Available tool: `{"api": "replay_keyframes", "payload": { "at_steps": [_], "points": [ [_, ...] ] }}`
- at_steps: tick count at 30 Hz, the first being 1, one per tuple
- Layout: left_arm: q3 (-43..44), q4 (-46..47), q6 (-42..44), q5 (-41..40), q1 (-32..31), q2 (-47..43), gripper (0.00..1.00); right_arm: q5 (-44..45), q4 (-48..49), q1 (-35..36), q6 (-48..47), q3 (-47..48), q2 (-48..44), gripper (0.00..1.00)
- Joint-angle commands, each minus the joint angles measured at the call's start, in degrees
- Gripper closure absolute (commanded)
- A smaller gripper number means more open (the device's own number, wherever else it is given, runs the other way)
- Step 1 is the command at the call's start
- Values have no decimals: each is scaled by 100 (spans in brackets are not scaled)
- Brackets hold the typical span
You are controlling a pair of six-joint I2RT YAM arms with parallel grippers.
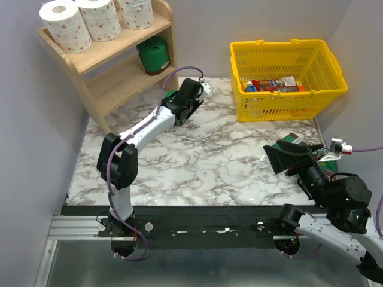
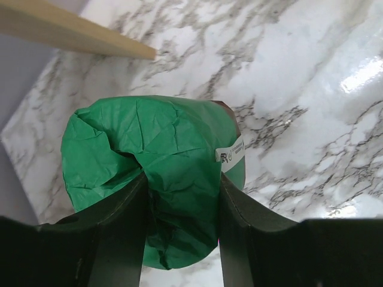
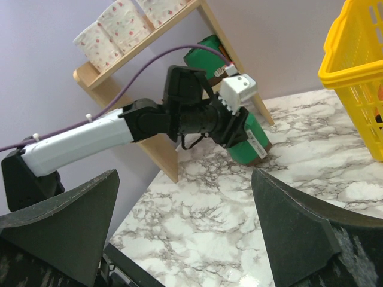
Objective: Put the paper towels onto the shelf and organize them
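The wooden shelf (image 1: 128,75) stands at the far left. Three white spotted rolls (image 1: 99,18) sit on its top tier. One dark green roll (image 1: 154,55) sits on its lower tier and also shows in the right wrist view (image 3: 206,52). My left gripper (image 1: 190,95) (image 2: 182,179) is shut on another green roll (image 2: 155,149) low over the marble, just right of the shelf. That roll shows in the right wrist view (image 3: 251,140). My right gripper (image 1: 286,156) (image 3: 184,176) is open and empty at the near right.
A yellow mesh basket (image 1: 287,95) with snack packets stands at the far right. A dark green item (image 1: 296,141) lies partly hidden under the right arm. The shelf's side panel (image 3: 158,152) reaches down to the marble table (image 1: 209,155).
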Motion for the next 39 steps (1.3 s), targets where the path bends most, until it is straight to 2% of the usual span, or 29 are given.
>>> {"api": "replay_keyframes", "payload": {
  "at_steps": [1, 9, 15, 26, 29, 33, 37, 39],
  "points": [
    [11, -182, 27, -974, -26, -898, 51, -109, -70, 8, 123, -62, -147, 0],
    [415, -648, 536, -2186, -8, -1444, 50, -153, -167, -1, 203, -79, -323, 0],
    [1021, -701, 871, -2548, 299, -1128, 51, -197, -193, 8, 159, -9, -350, 0],
    [1601, -331, 1179, -1986, 1029, -602, 48, -13, -263, -1, -69, 79, -447, 0],
    [1646, -139, 1389, -2091, 1143, -373, 48, 58, -298, -1, -131, 140, -438, 0],
    [1812, -103, 1495, -2126, 1293, -135, 43, 84, -298, 8, -149, 193, -455, 0],
    [2057, -32, 1531, -2066, 1293, -135, 26, 128, -325, 8, -167, 220, -438, 0],
    [2225, -138, 1504, -2012, 1205, -152, 24, 137, -316, -1, -114, 202, -429, 0]
  ]
}}
